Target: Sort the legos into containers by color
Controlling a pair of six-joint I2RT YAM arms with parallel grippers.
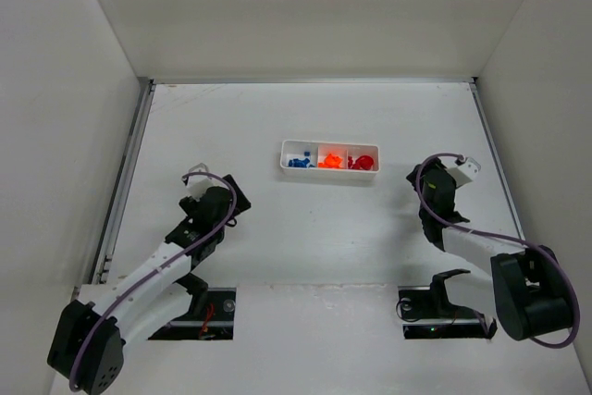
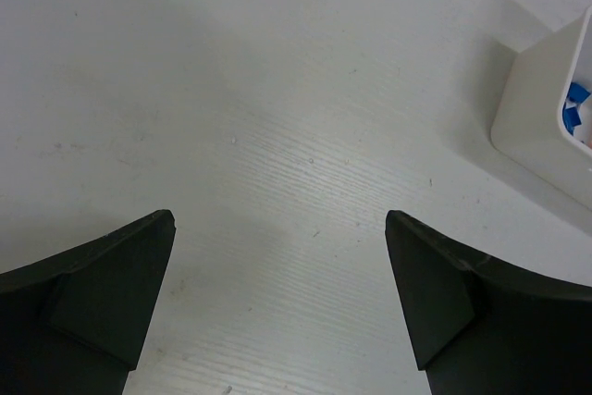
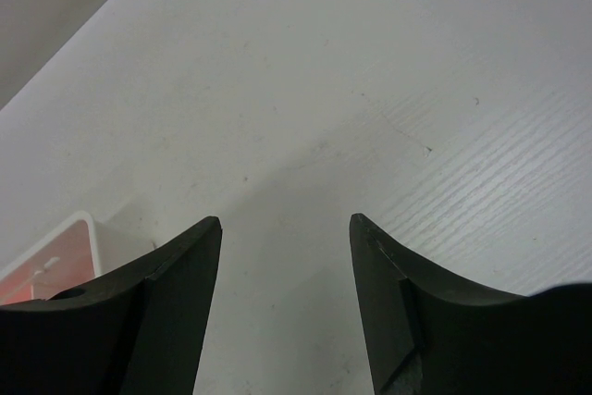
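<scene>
A long white tray (image 1: 329,174) lies at mid-table, and its three containers hold the legos: blue ones (image 1: 298,162) on the left, orange (image 1: 328,160) in the middle, red (image 1: 362,163) on the right. My left gripper (image 1: 231,195) rests low to the tray's lower left, open and holding nothing (image 2: 279,219); the tray's corner (image 2: 541,113) with blue pieces (image 2: 575,106) shows at the right edge of the left wrist view. Right of the tray, my right gripper (image 1: 417,177) stands open and empty (image 3: 285,219), with the tray end (image 3: 65,238) at the lower left of its view.
White walls enclose the table on the left, back and right. A metal rail (image 1: 125,178) runs along the left edge. Two dark cutouts (image 1: 208,307) (image 1: 435,307) sit by the arm bases at the near edge.
</scene>
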